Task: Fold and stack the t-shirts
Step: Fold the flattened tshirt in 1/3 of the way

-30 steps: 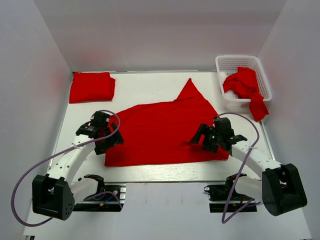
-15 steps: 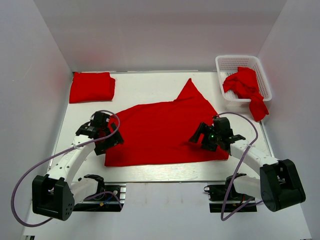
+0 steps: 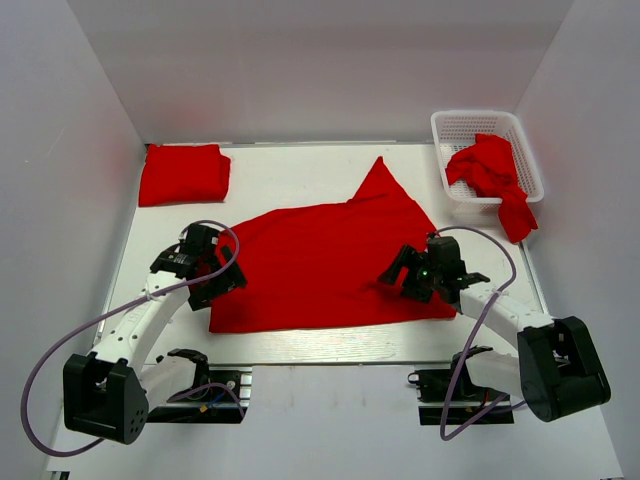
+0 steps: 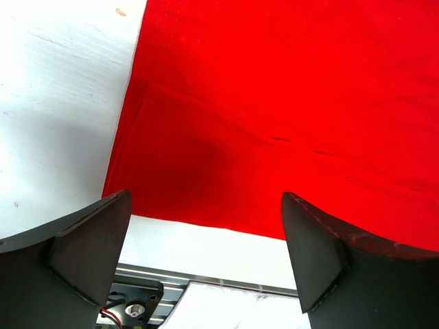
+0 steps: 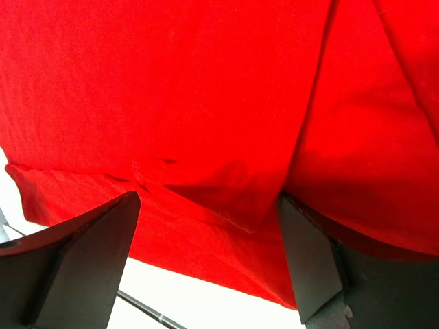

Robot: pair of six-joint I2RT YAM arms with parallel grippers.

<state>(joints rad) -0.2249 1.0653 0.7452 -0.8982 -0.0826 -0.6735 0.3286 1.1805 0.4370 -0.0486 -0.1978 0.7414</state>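
On the white table [image 3: 290,165], the bright red fabric t-shirt [image 3: 330,262] lies spread and unmoved, the left hand [image 3: 222,284] and right hand [image 3: 397,275] both wide open above its near hem corners, the right having crept slightly inward, so gripping seems next.

arm shells: were white and rounded on the left arm [image 3: 140,320] and right arm [image 3: 505,315]
bases [image 3: 100,395]: were black, blocky housings
cables [image 3: 60,350]: were lilac-grey, one looping alongside each arm
left gripper [image 4: 206,197]: had dark grey, wedge-shaped fingers [image 4: 89,247]
right gripper [image 5: 209,197]: looked the same; a green light [image 3: 424,271] glowed behind its fingers
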